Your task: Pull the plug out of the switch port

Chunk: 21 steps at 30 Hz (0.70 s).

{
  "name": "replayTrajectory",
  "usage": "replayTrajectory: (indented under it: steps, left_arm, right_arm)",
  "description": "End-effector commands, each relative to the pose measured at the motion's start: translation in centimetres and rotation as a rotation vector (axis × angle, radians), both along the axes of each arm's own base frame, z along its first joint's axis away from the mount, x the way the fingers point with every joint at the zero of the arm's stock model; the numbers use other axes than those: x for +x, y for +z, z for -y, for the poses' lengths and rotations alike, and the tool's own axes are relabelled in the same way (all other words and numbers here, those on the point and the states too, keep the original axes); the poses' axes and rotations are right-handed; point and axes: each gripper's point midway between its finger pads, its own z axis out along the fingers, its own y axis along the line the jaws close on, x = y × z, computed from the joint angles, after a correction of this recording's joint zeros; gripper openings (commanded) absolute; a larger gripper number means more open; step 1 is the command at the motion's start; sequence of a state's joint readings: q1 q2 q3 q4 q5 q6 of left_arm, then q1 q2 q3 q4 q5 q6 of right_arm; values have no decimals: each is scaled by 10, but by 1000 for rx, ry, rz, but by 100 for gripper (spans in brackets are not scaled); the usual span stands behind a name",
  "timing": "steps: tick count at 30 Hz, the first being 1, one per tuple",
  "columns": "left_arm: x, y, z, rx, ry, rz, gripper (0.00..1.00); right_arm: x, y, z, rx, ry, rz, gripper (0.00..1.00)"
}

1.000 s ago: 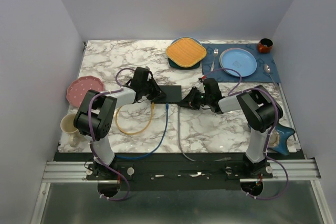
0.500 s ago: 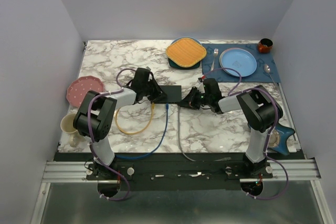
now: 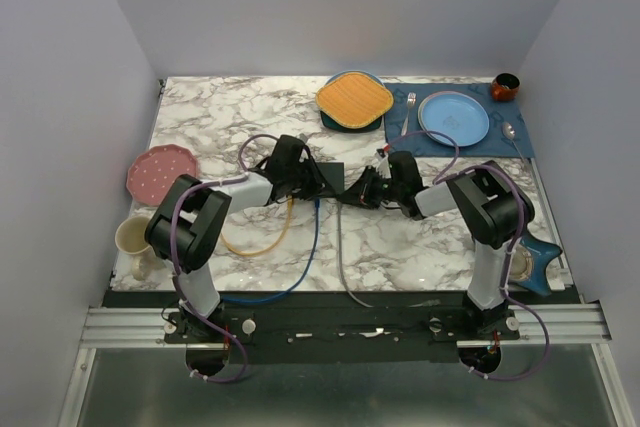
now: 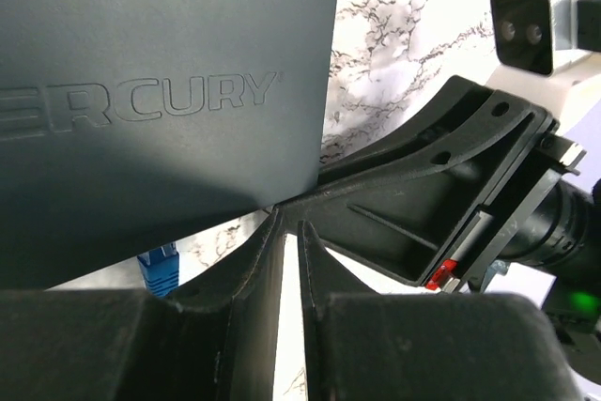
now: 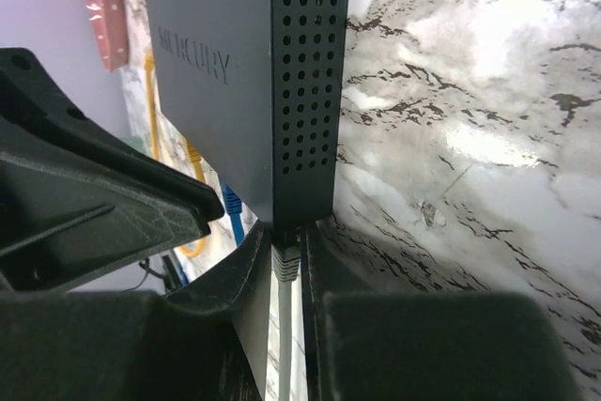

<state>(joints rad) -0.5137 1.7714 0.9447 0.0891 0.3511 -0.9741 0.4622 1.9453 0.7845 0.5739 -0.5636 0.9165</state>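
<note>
The left arm has slid over to the right since a second ago. Its left gripper (image 3: 308, 183) now reaches over the flat black switch (image 3: 336, 176) and hides most of it. Its two fingers are pressed almost together, with only a thin slit between them.

The switch lies flat in the middle of the white marble worktop (image 3: 250, 117), just where it was. The right gripper (image 3: 358, 192) has hardly moved. It is at the right end of the switch, pinching the small white plug (image 5: 285, 261), which still touches the switch's edge. A grey cable (image 3: 340, 247) runs from there toward the near side. A blue cable (image 3: 312, 237) and a yellow cable (image 3: 262, 245) are plugged into the near side of the switch.
</note>
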Motion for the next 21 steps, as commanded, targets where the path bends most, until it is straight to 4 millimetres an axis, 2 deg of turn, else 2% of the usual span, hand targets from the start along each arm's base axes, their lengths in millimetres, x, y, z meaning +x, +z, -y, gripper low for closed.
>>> replayTrajectory:
  steps: [1,13,21]
  left_arm:
    - [-1,-4,1,-9,-1,-14,22]
    - [-5,-28,-4,25,18,-76,22]
    - [12,-35,-7,80,66,-90,22]
  right_arm:
    - [-20,-20,0,54,24,-79,1]
    - [-26,-17,2,43,53,-64,1]
    - [-42,-15,3,19,130,-71,1]
